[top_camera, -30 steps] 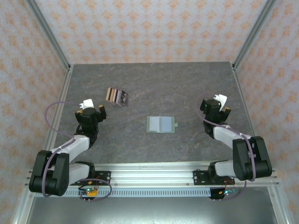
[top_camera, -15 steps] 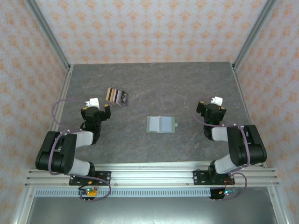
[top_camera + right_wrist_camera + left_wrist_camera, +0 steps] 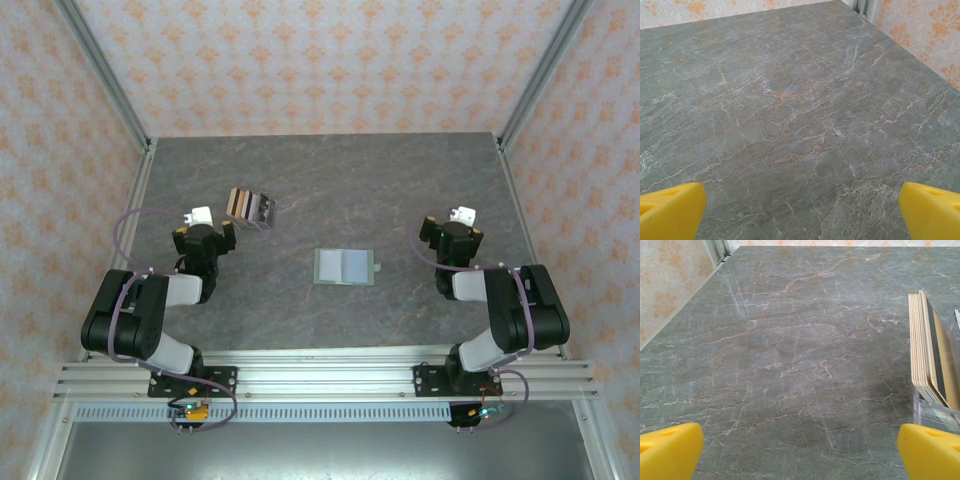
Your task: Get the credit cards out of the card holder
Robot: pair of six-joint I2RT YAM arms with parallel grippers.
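The card holder (image 3: 346, 267) is lying opened flat on the grey marbled table (image 3: 400, 180), pale inner face up. It is sitting between the two grippers and slightly nearer the arm bases than either pair of jaws, well apart from both. Its long axis is running left to right across the table, and its small tab (image 3: 377, 267) is pointing toward the right gripper's side.

The left gripper (image 3: 204, 235) is hovering with its jaws spread wide and nothing between them. In its wrist view the yellow fingertips (image 3: 667, 450) are sitting at the two lower corners with bare table between them. The right gripper (image 3: 452, 236) is likewise standing wide open and gripping nothing, its yellow fingertips (image 3: 670, 207) framing bare stone.

The credit cards (image 3: 250, 207) are resting beyond the left jaws, ahead and to their right and close by, out of the holder and well away from it. In the left wrist view they are standing on edge in a tight pack, tan edges and one dark card showing. Their long axis is running away from the jaws, and their near end is sitting in a clear plastic stand (image 3: 935, 412) just ahead of the right fingertip.
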